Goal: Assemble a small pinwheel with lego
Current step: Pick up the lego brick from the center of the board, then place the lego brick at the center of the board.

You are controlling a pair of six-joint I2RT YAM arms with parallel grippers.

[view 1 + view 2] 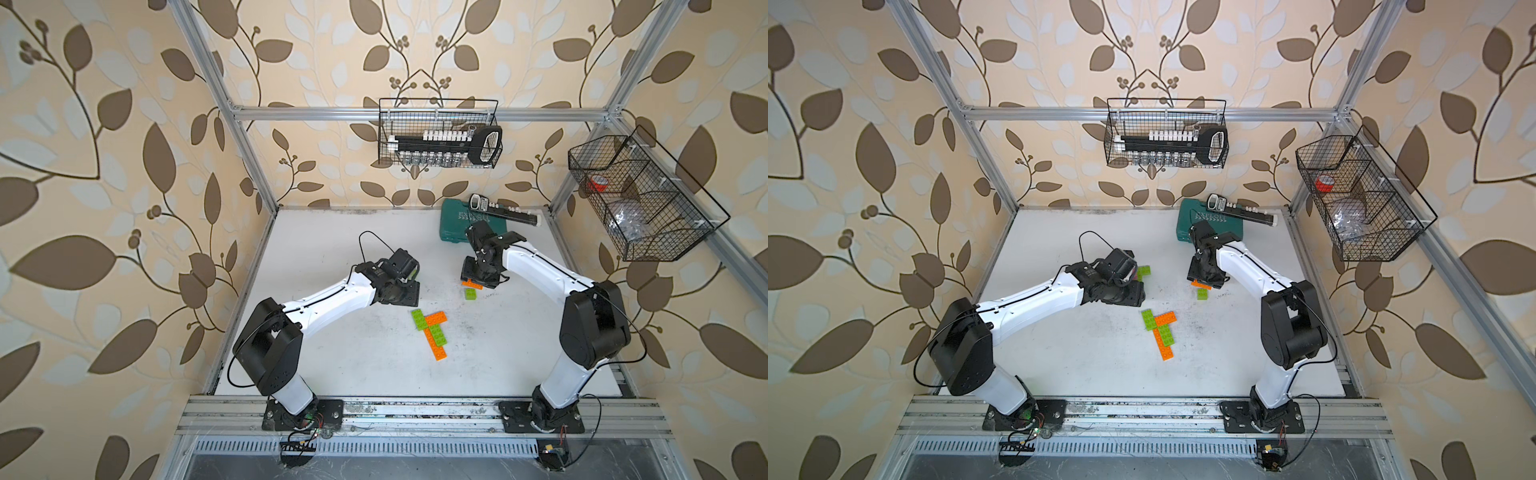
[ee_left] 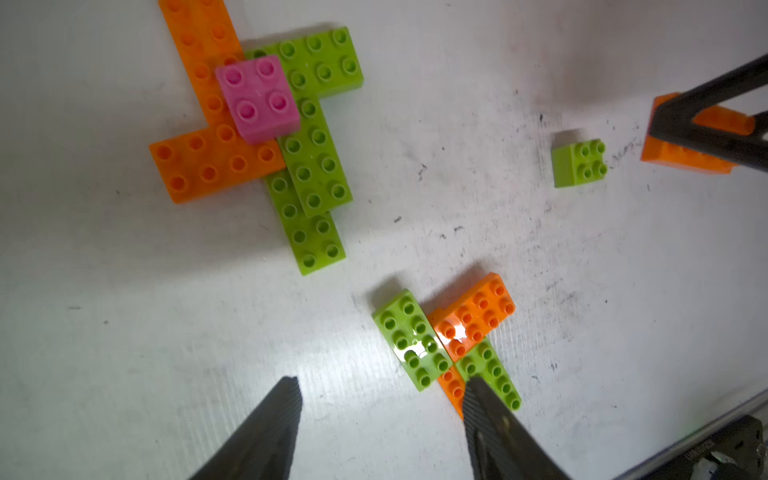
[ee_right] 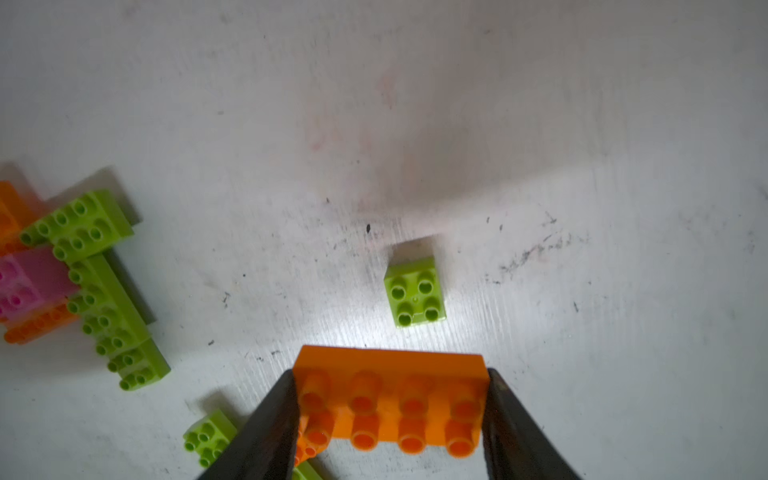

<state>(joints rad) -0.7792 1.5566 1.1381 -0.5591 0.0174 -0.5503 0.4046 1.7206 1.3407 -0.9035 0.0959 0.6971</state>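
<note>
Teal case (image 1: 454,227) — partly hidden "EX…" lettering

A small lime-green square plastic brick (image 3: 414,293) lies on the scuffed white tabletop (image 1: 353,365), just ahead of the right gripper (image 3: 391,374). A flat orange-and-green brick cluster (image 2: 415,340) lies near the left gripper (image 2: 381,380).

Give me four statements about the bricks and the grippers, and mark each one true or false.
1. The right gripper clamps an orange brick by its short ends. True.
2. The left gripper holds a green brick. False: its jaws stand apart with nothing between them.
3. The pink brick sits on top of an orange-and-green cluster. True.
4. The small green square brick is stacked on the pink brick. False: it lies alone on the table.
</note>
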